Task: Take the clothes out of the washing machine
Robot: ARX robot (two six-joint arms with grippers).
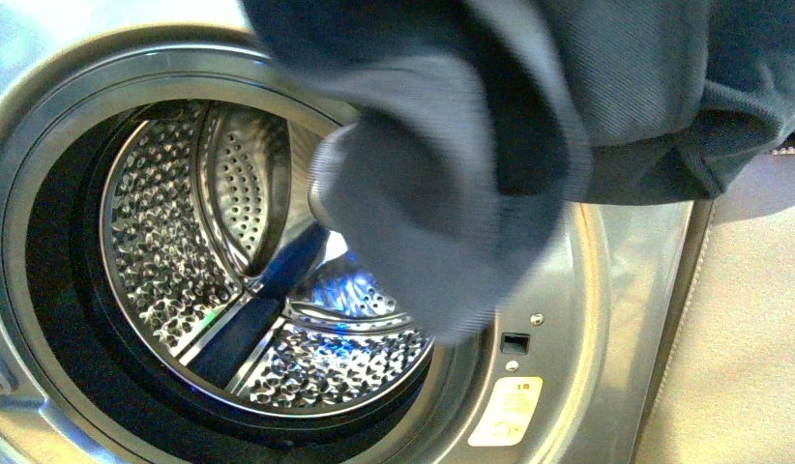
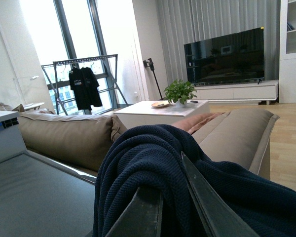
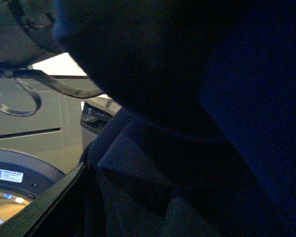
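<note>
Drum [image 1: 181,242] of washer [image 1: 616,280] looks empty. Clothes [image 1: 490,135] are out, hanging up-right of the porthole, close to cam. Left end effector [image 2: 171,173] looks clamped on them, fabric bunched over its fingers. Right end effector [image 3: 49,210] is buried under cloth, so can't tell its state. Next: hold firm grip, lift so the tail clears rim & latch hole [image 1: 515,342]. Around: rack [image 2: 84,74], sofa [image 2: 69,138], tabletop [image 2: 138,111] w/ plant [image 2: 180,91], TV [image 2: 224,54]. Cloth blocks much of front view.

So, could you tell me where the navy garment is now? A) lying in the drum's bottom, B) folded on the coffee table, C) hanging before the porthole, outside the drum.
C: the front view shows the navy garment hanging across the top of the porthole, in front of the steel drum.
</note>
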